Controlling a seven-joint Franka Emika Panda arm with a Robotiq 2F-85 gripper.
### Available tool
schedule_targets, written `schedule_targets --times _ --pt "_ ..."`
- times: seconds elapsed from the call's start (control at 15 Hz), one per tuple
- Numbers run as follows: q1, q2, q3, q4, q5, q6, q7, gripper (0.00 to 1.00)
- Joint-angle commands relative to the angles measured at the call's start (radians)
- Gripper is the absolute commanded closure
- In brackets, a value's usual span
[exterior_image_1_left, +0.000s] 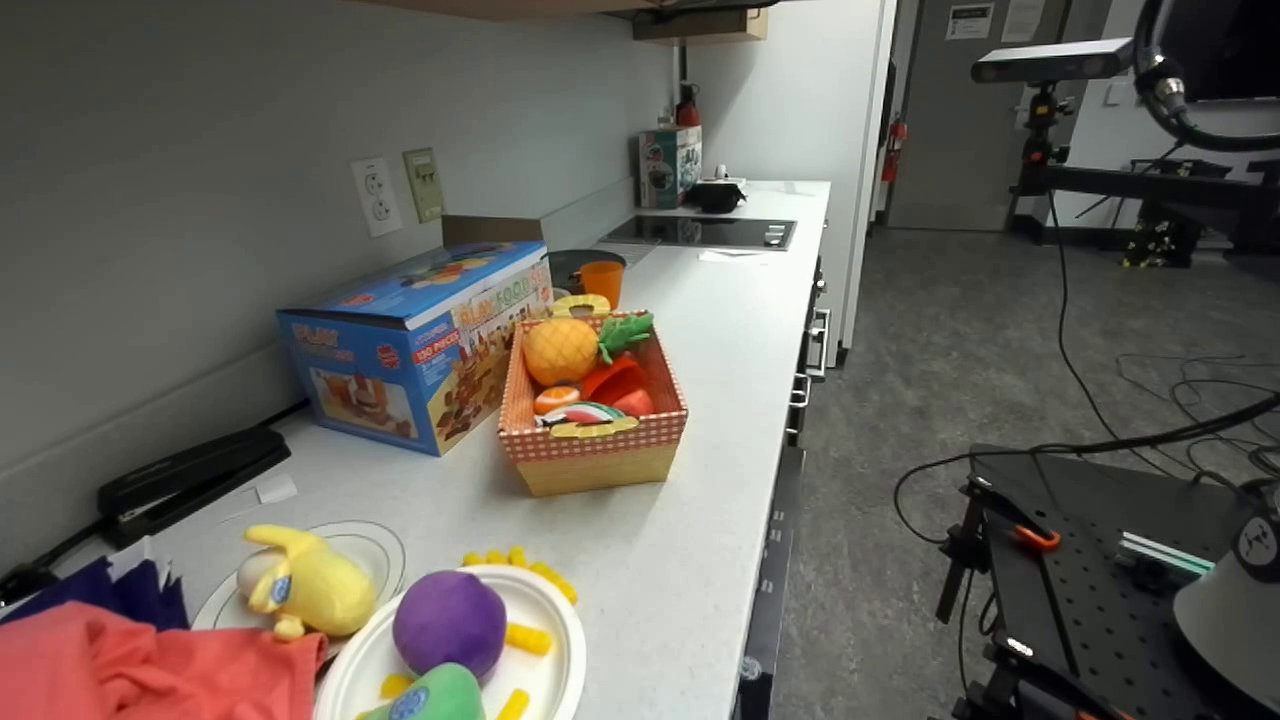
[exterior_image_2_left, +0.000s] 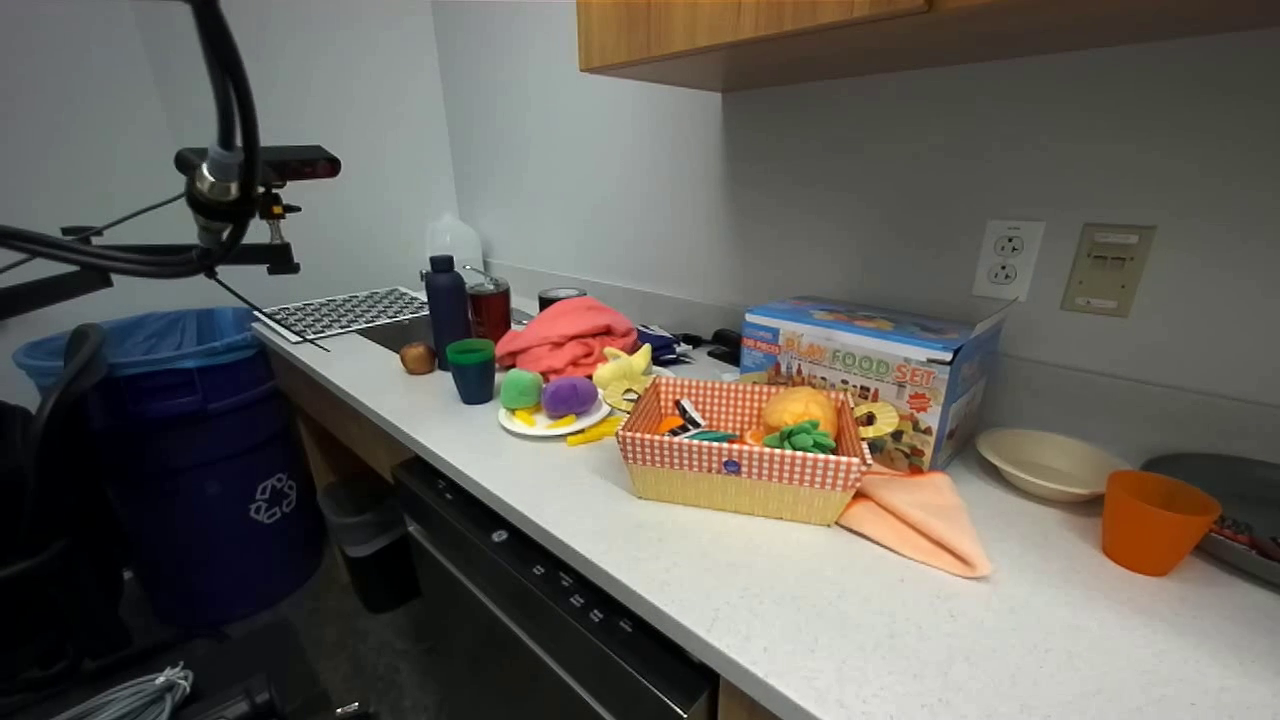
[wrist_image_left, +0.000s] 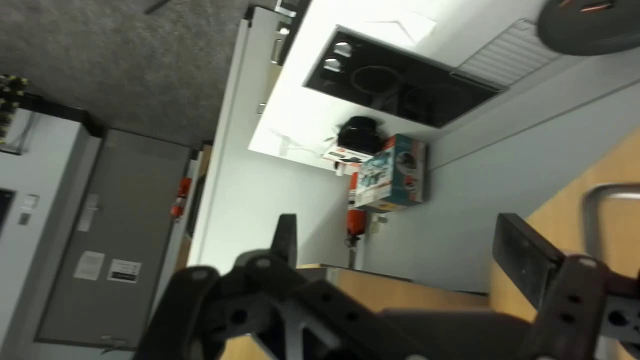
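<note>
A: The gripper (wrist_image_left: 397, 230) crowds the lower wrist view, its fingers (wrist_image_left: 286, 240) spread wide. Anything between them?

B: Nothing; only background shows in the gap. The nearest thing is the metal handle (wrist_image_left: 593, 225) of a wooden cabinet (wrist_image_left: 560, 215), at the right edge beside a finger. It's blurred, so I can't tell whether they touch.

A: Which step is this?

B: Positioning by the cabinet, I'd judge, with no grip begun. Any next move calls for minding that handle; grasping it would mean setting the fingers to either side of it.

A: And the counter (exterior_image_1_left: 720, 330)?

B: In both exterior views a checked basket (exterior_image_1_left: 590, 468) holds a toy pineapple (exterior_image_1_left: 560, 350), just beside a blue play-food box (exterior_image_1_left: 415, 345). A white plate (exterior_image_1_left: 565, 670) carries a purple plush ball (exterior_image_1_left: 450, 620), with a coral cloth (exterior_image_1_left: 170, 670) near it.

A: The room?

B: Gray floor (exterior_image_1_left: 930, 320) and a closed door (exterior_image_1_left: 960, 120); in an exterior view, a blue recycling bin (exterior_image_2_left: 200, 480) by the counter's end.
</note>
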Motion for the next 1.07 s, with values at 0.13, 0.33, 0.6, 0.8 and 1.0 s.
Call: schedule_targets --times 0.13,0.33,0.6,0.8,1.0 --pt "-0.084 -0.031 -0.061 -0.034 -0.137 -0.061 0.056 0.00" --pt "-0.051 -0.060 -0.071 0.000 -0.085 -0.096 0.014 0.00" --pt "-0.001 -0.049 -0.069 0.051 0.052 -0.142 -0.003 0.00" --pt "0.040 -0.048 -0.048 0.094 0.186 -0.165 -0.042 0.00" --pt "0.066 -0.038 -0.025 0.137 0.308 -0.156 -0.082 0.00"
